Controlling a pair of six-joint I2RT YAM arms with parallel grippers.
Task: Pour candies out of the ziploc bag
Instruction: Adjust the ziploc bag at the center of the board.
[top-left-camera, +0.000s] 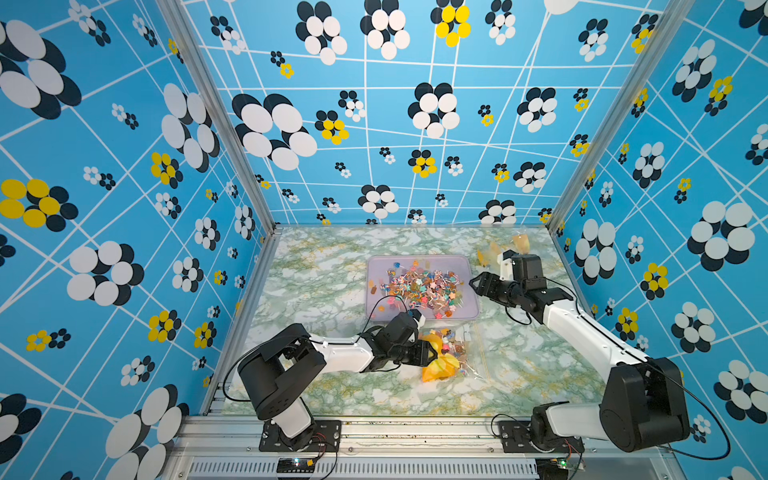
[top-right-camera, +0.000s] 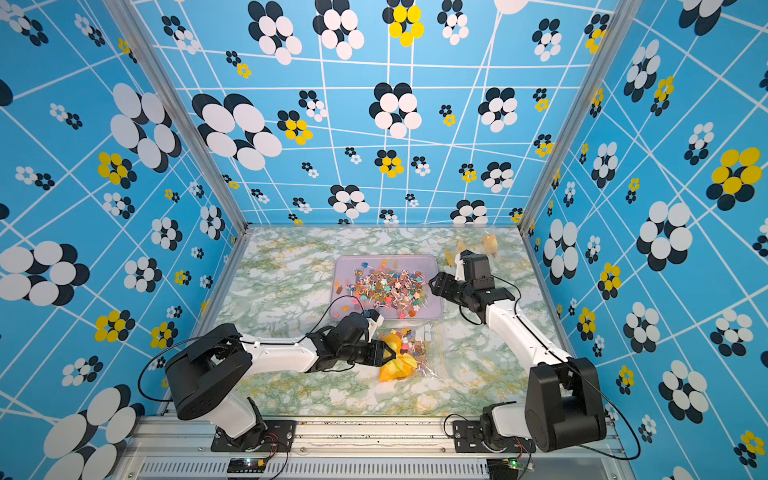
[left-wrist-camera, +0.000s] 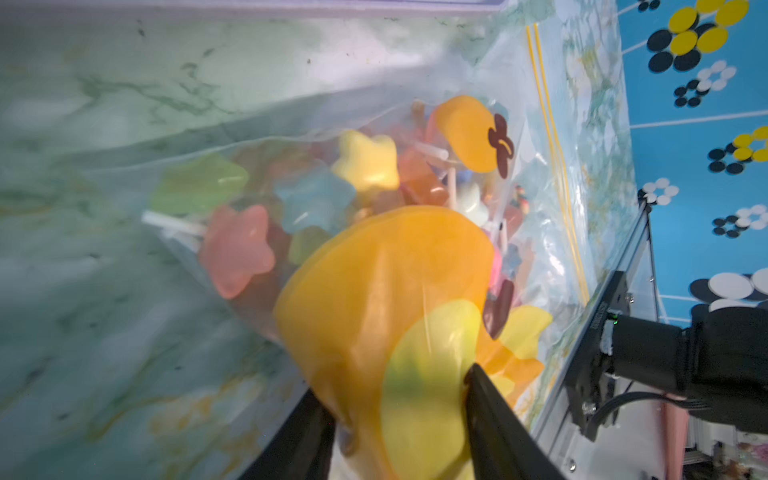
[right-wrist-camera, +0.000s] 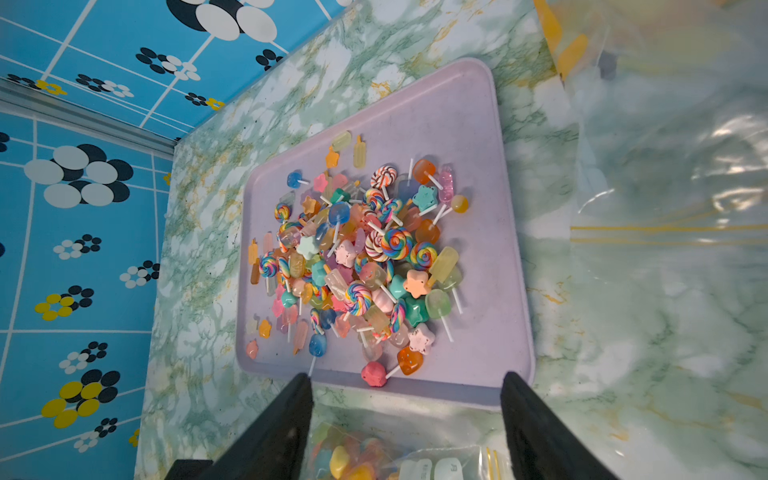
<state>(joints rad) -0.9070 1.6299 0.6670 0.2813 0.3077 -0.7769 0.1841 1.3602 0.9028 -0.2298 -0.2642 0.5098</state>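
Candies (top-left-camera: 419, 286) heap the tray (top-left-camera: 465, 266); beside it I see left gripper (top-left-camera: 434, 353) pinching the ziploc bag (top-left-camera: 457, 353), right gripper (top-left-camera: 473, 283) spread empty.

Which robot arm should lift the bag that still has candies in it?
Left. The left end effector pinches the orange-printed corner of the clear plastic ziploc bag of colourful candies. The right end effector hangs open and empty beside the lilac tray, away from that bag.

Marbled table (top-left-camera: 316, 282) bears lilac tray (top-left-camera: 465, 266), ziploc bag (top-left-camera: 457, 353), seemingly another bag (top-left-camera: 519, 242).
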